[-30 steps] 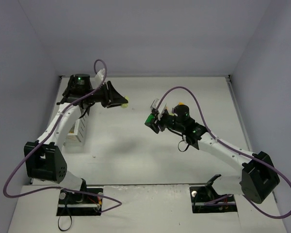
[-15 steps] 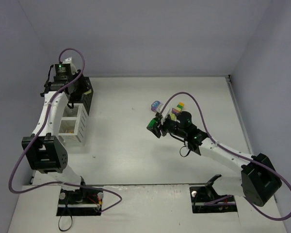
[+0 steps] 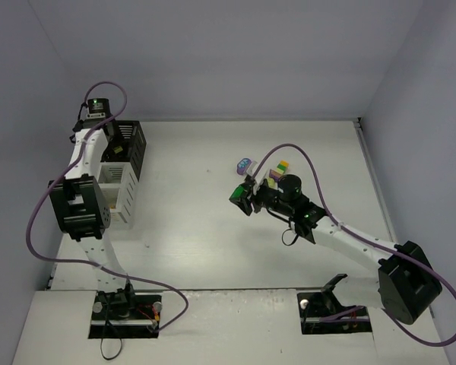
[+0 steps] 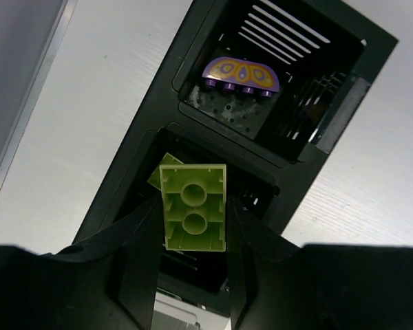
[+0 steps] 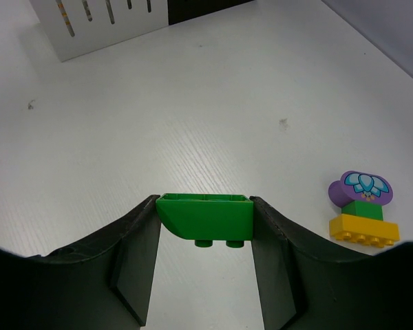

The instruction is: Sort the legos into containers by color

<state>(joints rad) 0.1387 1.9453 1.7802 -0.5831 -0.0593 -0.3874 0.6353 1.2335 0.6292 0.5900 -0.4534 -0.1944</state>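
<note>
Overhead, the left gripper (image 3: 115, 144) hangs over the black bin (image 3: 137, 148) at the far left of the table (image 3: 182, 228), with the white bins (image 3: 124, 204) joined on its near side. Whether its fingers are closed cannot be told from here. The right gripper (image 3: 239, 196) sits mid-table, clamped on a dark green brick (image 3: 234, 192), well apart from the containers. A loose purple brick (image 3: 245, 164) and a small mixed stack (image 3: 277, 172) lie just beyond it. The right arm has most of the table to cross, and both arms would then crowd one row of bins, so a clash there looks like the main hazard.

From the left wrist, the fingers pinch a light green brick (image 4: 194, 206) above a black compartment where a second light green brick (image 4: 164, 176) lies. The adjoining farther compartment holds a purple curved piece (image 4: 241, 71). The held brick appears close to the dividing wall, so an off-centre drop could, I judge, glance off the rim into the purple side.

From the right wrist, the dark green brick (image 5: 205, 216) is gripped by its ends near the fingertips, studs down, above bare table, with the stack (image 5: 363, 210) to its right. That hold looks shallow, so a quick swing might twist the brick loose. Dropping it in with the light green would missort it.
</note>
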